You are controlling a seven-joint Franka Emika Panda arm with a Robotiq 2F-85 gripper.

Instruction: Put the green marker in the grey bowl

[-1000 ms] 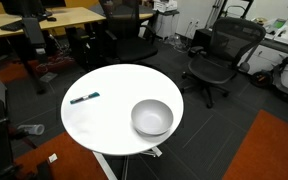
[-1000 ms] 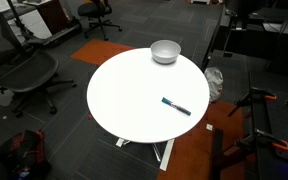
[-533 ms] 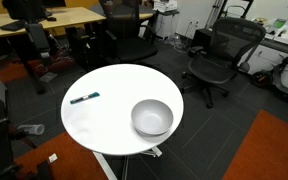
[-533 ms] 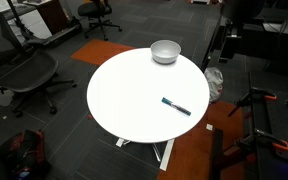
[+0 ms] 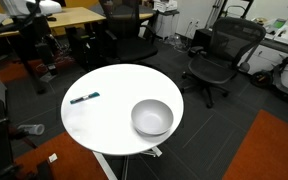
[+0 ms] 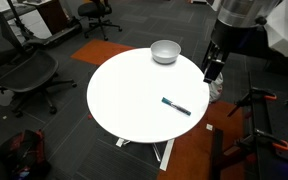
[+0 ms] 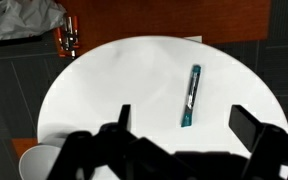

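The arm (image 6: pixel 239 25) has swung into an exterior view from the upper right. Half a second earlier only a dark sliver of it was shown there. The end effector (image 6: pixel 213 70) is now carried to the edge of the bench (image 6: pixel 134 95), beside the stretch of rim that runs between the bowl and the marker.

On the bench itself nothing is altered. The green marker (image 6: pixel 175 105) lies flat where it lay before, close to the edge nearest the arm. The grey bowl (image 6: pixel 165 51) stands upright and empty at the adjoining edge, well apart from the marker. The same layout is confirmed from the opposite side, with the marker (image 5: pixel 84 98) near one edge and the bowl (image 5: pixel 152 118) near the other.

In the wrist view the end effector (image 7: pixel 184 128) is seen spread wide, with nothing held between its two dark fingers (image 7: pixel 124 122). The whole bench is looked down upon from well above. The marker (image 7: pixel 190 95) is framed almost midway between the fingers and runs lengthwise away from the camera. A pale piece of the bowl's rim (image 7: pixel 34 160) is caught at the lower left corner.

The approach is judged to be only just begun, and no grasp is yet made. Since the fingers are already set to either side of the barrel, little turning appears to be called for, and chiefly a descent onto the marker. Because the marker is thin and lies flat, it could be nudged or rolled if the fingers are lowered off-centre.
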